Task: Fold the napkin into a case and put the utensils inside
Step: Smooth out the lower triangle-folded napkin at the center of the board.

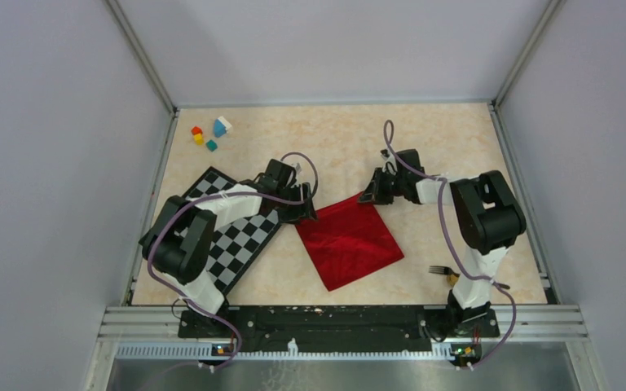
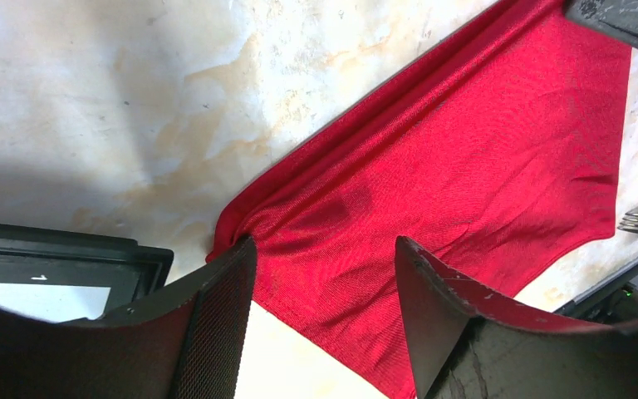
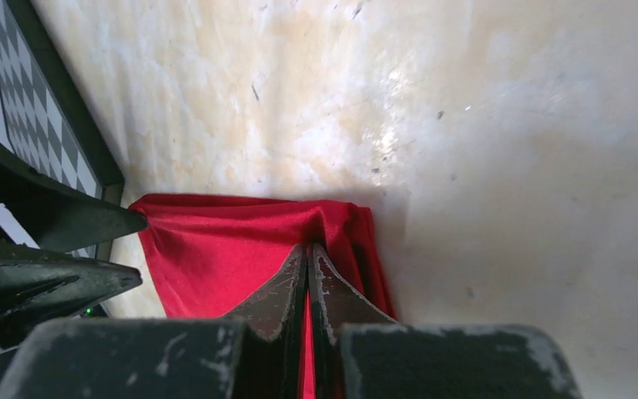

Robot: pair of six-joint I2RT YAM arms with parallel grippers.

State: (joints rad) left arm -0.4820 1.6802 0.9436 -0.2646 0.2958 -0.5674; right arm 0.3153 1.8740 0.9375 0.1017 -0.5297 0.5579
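top external: plain bright red square cloth napkin (image 1: 349,242) lies flat on the pale marbled worktop (image 1: 334,138), set as a diamond between the two arms. no narrow pouch shape yet; the outline reads as a broad square. left wrist view shows a rolled ridge along one edge, possibly a doubled layer, but the sheen makes it hard to be sure.

left fingers (image 1: 299,212) are at the napkin's left corner, just off the edge of the black-and-white checkered mat (image 1: 240,236). left wrist view: spread apart and straddling the corner, with cloth between them but nothing pinched.

right fingers (image 3: 308,268) are at the far corner. right wrist view: pressed together with a fold of red cloth caught between the tips, the cloth bunched up a little there.

thin dark metal fork (image 1: 440,270) lies on the worktop near the right arm's base, well apart from the napkin. a gold speck just beside it is likely the small gold-bowled spoon (image 1: 453,279); too small to tell. small coloured blocks (image 1: 209,134) sit at the far left corner, out of play.

judgement: early stage.
- done: one corner gripped, second corner lined up.
- left: the left fingers' pinch, every fold that makes the case, then both utensils picked up and slid inside.
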